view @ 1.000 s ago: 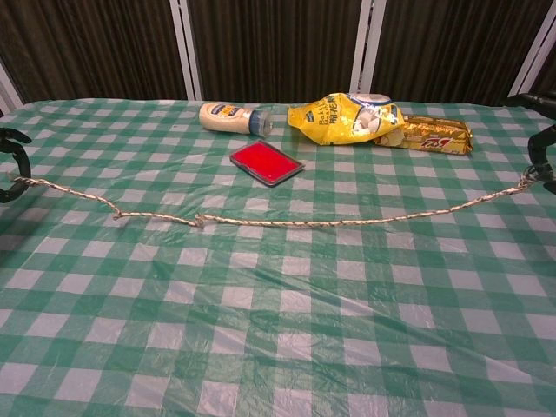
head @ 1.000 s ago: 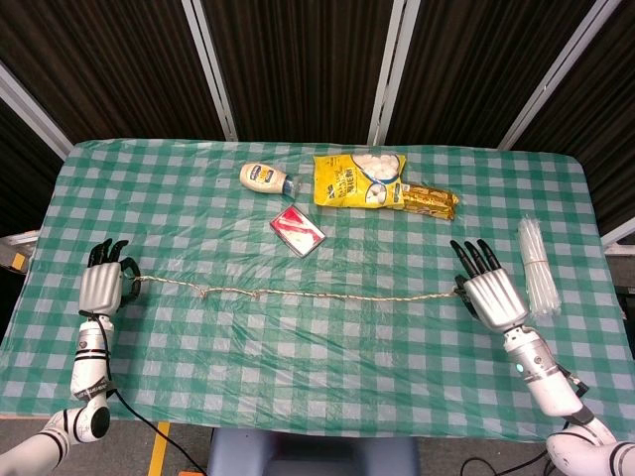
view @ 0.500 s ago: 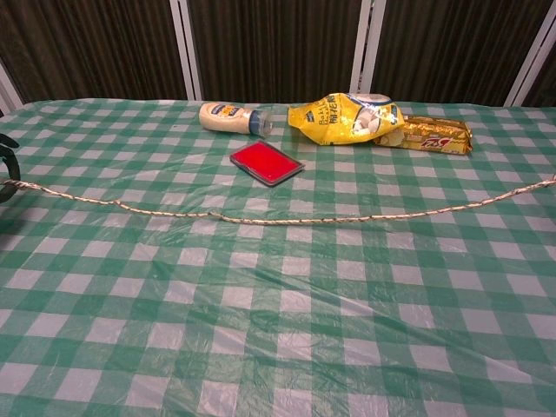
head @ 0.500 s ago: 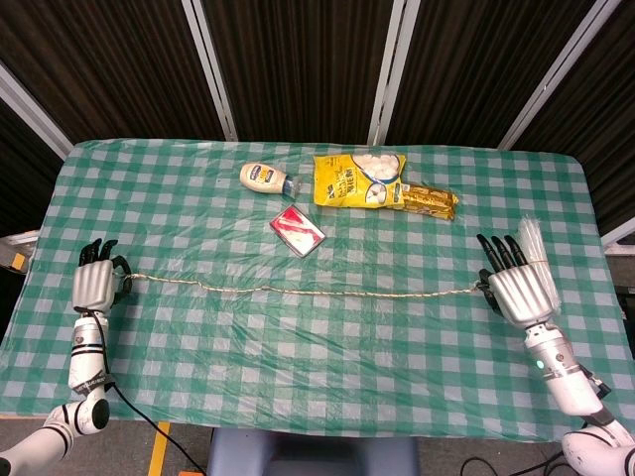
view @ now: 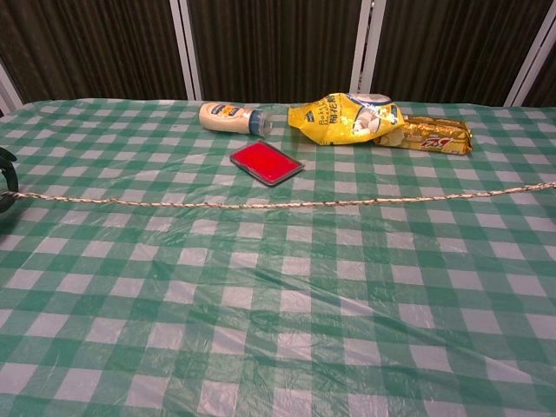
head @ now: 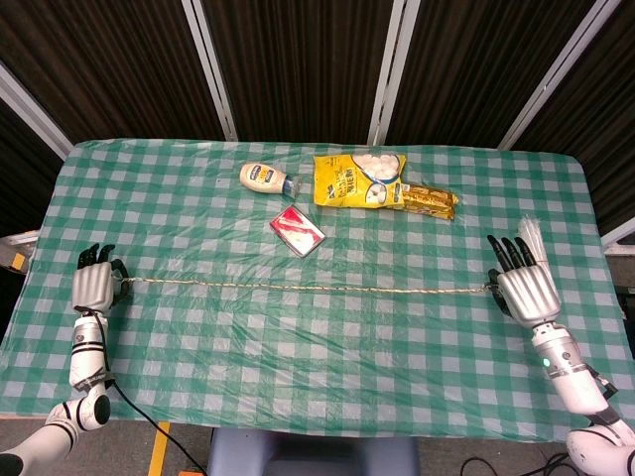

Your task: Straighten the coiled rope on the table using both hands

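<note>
The rope lies nearly straight across the checked table, each end clamped in a hand, left hand and right hand set well apart to keep it taut.

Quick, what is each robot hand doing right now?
Left hand: holding the left end of the rope.
Right hand: holding the rope's right end, pulled out nearly straight across the table.
</note>
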Robot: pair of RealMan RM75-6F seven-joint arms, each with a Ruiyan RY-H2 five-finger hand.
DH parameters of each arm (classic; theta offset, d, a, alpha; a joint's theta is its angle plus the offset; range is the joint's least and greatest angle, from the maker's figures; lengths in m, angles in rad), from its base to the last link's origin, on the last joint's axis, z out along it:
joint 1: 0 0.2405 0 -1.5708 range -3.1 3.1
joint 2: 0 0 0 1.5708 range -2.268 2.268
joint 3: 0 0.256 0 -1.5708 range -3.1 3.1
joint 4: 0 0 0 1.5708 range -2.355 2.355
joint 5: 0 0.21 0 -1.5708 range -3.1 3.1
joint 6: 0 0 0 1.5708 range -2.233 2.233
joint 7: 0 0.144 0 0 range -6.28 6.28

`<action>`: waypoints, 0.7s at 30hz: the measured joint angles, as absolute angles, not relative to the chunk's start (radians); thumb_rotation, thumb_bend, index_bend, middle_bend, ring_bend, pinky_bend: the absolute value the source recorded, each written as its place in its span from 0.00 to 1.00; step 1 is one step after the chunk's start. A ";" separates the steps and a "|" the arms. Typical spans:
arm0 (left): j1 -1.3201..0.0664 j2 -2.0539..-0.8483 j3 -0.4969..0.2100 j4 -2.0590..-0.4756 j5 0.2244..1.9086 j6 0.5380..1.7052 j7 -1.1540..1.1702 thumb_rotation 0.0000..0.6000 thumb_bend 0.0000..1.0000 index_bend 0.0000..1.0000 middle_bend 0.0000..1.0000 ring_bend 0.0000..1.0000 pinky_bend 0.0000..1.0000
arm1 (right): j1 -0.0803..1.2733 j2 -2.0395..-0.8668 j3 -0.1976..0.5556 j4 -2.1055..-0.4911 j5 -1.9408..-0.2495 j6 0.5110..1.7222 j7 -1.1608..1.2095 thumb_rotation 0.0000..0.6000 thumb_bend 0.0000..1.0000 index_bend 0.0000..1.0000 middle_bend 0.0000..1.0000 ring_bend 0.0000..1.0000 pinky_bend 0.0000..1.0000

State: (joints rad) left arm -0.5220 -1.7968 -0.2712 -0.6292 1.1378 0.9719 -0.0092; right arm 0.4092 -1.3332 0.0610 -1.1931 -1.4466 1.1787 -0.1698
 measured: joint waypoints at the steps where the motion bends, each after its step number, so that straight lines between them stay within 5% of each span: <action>1: -0.523 -1.800 -0.270 -0.624 1.138 0.968 -0.009 1.00 0.48 0.65 0.14 0.03 0.09 | 0.411 -1.339 0.061 -1.187 -1.445 1.172 -0.170 1.00 0.55 0.80 0.06 0.00 0.00; 7: -0.531 -1.821 -0.265 -0.586 1.141 0.943 -0.012 1.00 0.48 0.64 0.15 0.03 0.09 | 0.426 -1.388 0.058 -1.129 -1.429 1.122 -0.172 1.00 0.55 0.77 0.06 0.00 0.00; 11: -0.532 -1.829 -0.258 -0.568 1.147 0.931 -0.018 1.00 0.48 0.53 0.14 0.03 0.09 | 0.435 -1.418 0.058 -1.096 -1.413 1.089 -0.179 1.00 0.55 0.71 0.06 0.00 0.00; 17: -0.531 -1.832 -0.254 -0.557 1.155 0.920 -0.036 1.00 0.48 0.07 0.11 0.03 0.09 | 0.442 -1.427 0.060 -1.089 -1.370 1.029 -0.204 1.00 0.55 0.32 0.01 0.00 0.00; 21: -0.528 -1.825 -0.252 -0.563 1.161 0.923 -0.046 1.00 0.48 0.00 0.09 0.02 0.08 | 0.443 -1.418 0.065 -1.110 -1.336 0.997 -0.228 1.00 0.55 0.13 0.00 0.00 0.00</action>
State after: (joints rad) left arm -0.5279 -1.8250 -0.2516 -0.5632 1.1613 0.9227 -0.0463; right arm 0.4432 -1.4176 0.0652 -1.1098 -1.3356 0.9975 -0.2276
